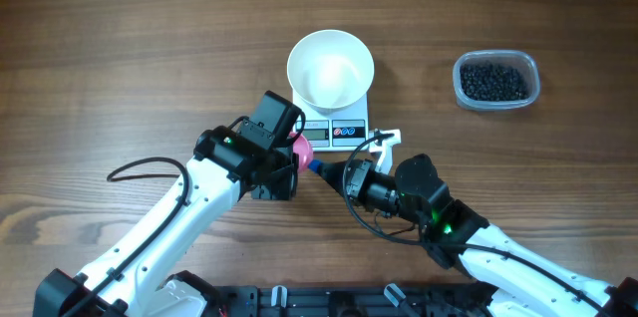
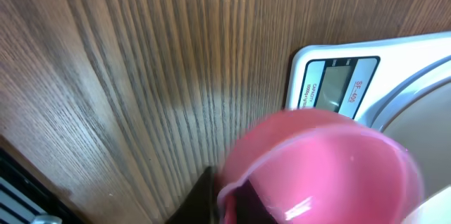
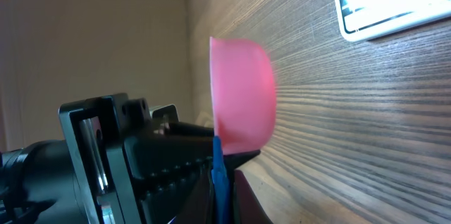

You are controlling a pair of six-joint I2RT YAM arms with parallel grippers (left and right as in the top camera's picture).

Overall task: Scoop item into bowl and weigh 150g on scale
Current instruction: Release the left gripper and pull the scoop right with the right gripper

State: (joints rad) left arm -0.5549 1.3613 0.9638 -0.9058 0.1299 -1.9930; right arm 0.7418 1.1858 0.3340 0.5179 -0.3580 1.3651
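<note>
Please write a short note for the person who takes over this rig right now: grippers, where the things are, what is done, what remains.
Right gripper: shut on the blue handle of the pink scoop.
Left gripper: at the scoop's cup; whether open or shut cannot be told.
Bowl: on the scale, looks empty.
Beads: all in the clear tub, to the right of the scale.
Done: scoop picked up.
Left: scoop beads into the bowl up to the target weight.
</note>
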